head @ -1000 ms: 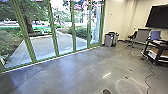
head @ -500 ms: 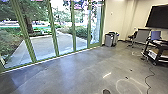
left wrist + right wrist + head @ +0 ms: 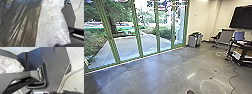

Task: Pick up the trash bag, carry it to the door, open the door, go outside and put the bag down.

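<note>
Left end effector near bag's edge (image 3: 66, 27)

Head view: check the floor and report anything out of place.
A dark cord snakes loosely over the floor near the black cart, untidy rather than tucked away. Small dark marks also dot the floor; I can't tell whether they're dirt or damage.
</note>
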Controlling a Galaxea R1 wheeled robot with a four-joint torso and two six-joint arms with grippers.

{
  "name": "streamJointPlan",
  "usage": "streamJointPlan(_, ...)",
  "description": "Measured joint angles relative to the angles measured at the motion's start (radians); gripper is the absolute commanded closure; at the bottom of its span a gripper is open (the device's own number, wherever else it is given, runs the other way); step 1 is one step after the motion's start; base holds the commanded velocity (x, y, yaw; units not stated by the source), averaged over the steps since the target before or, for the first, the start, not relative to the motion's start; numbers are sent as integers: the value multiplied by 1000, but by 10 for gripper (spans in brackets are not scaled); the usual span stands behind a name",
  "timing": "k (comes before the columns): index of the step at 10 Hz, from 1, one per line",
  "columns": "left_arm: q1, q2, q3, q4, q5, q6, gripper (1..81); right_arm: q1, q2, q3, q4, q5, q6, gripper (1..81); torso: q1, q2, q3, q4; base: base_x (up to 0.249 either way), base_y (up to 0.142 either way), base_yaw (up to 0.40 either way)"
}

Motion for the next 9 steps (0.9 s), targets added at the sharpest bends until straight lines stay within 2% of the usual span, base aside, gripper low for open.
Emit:
streamJointPlan(4,-14,-3,0,-1,-7,0,811,14,3,0,0,2,0,10,3,1,0,0,101,0,0)
streamJointPlan(9,-16,-10,-1,-1,-6,0,811,14,5,0,0,3,0,10,3,1,0,0,114,-72,0)
